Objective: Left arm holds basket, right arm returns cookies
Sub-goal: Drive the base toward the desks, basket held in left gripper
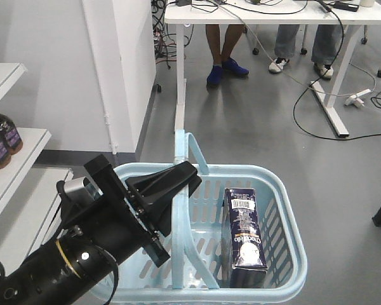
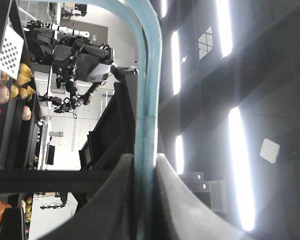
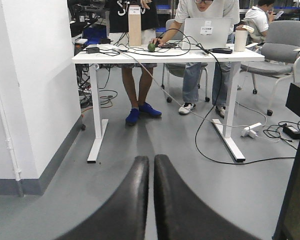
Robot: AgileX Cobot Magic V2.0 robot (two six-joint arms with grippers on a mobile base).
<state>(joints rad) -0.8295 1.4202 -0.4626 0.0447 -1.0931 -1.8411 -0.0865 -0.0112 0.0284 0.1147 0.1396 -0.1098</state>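
Observation:
The light blue basket hangs low in the front view, with the dark navy cookies box lying inside against its right wall, barcode end facing away. My left gripper is shut on one of the basket's thin loop handles. In the left wrist view that blue handle runs straight up between the black fingers, and the left gripper pinches it. The right gripper is shut and holds nothing, pointing over the grey floor. It is out of the front view.
White shelves with dark bottles stand at the left. A white wall corner rises behind the basket. Beyond it is a white desk with people's legs, chairs and floor cables. A dark object fills the right edge.

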